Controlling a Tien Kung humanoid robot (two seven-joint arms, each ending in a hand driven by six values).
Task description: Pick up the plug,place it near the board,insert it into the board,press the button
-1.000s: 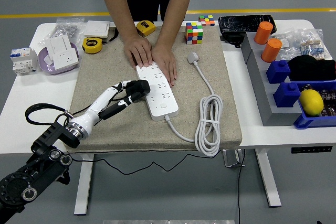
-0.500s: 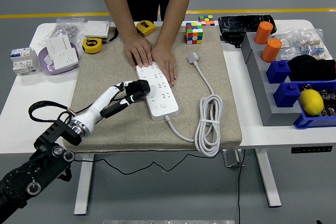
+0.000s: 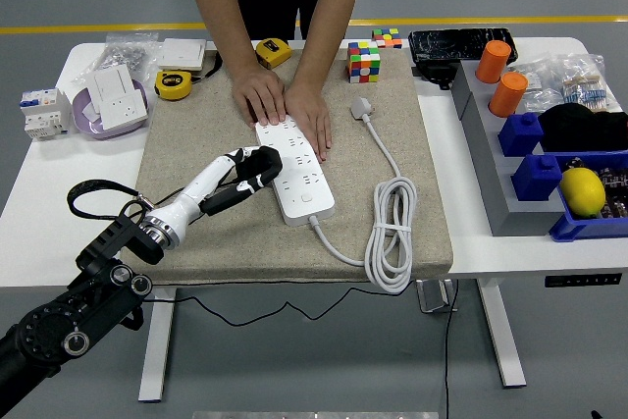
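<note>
From my remote seat I've got the left arm coming in from the lower left, forearm stretched diagonally up and right over the beige felt mat [image 3: 196, 144], low to the surface. The left robot hand [image 3: 250, 169] has its black fingers clenched around the black plug [image 3: 263, 162], which sits right at the left edge of the long white power strip board [image 3: 294, 169], about mid-length. Can't tell if the prongs are touching the sockets or just above them. The board lies lengthwise on the mat, its round button [image 3: 306, 199] near the close end, and its white cable [image 3: 391, 233] loops in a coil on the right, ending in a white plug head [image 3: 361, 105]. A person on the far side of the white tabletop [image 3: 59, 174] presses both hands [image 3: 285, 105] flat on the board's far end, pinning it down
</note>
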